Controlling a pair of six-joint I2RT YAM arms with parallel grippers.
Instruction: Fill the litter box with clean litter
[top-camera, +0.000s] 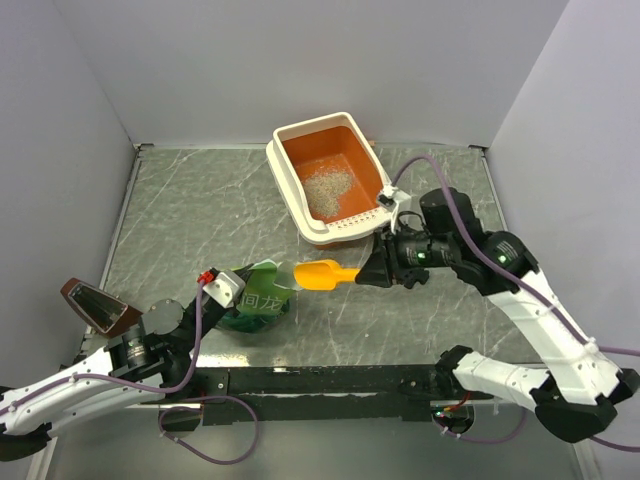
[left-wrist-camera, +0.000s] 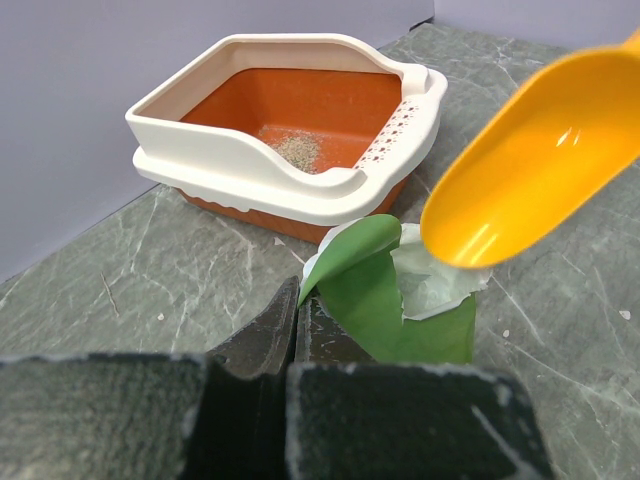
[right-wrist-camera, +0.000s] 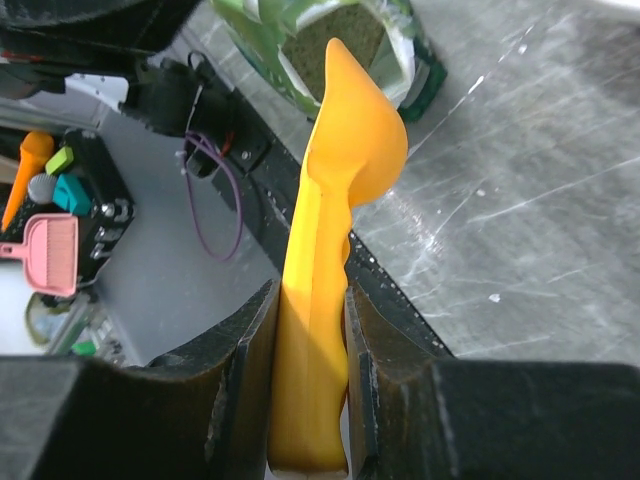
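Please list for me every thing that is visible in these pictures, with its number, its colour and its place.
litter box: one, orange inside with cream rim, far side of the table
clean litter: one small pile, pale grey, on the box floor
bag: one, green, open, near edge at the left
scoop: one, orange-yellow, looks empty, tip at the bag's mouth
table: one, grey-green marbled
flat thing: one, brown, left edge; I cannot tell what it is
left claw: one, black, shut on the bag's rim
right claw: one, black, shut on the scoop's handle
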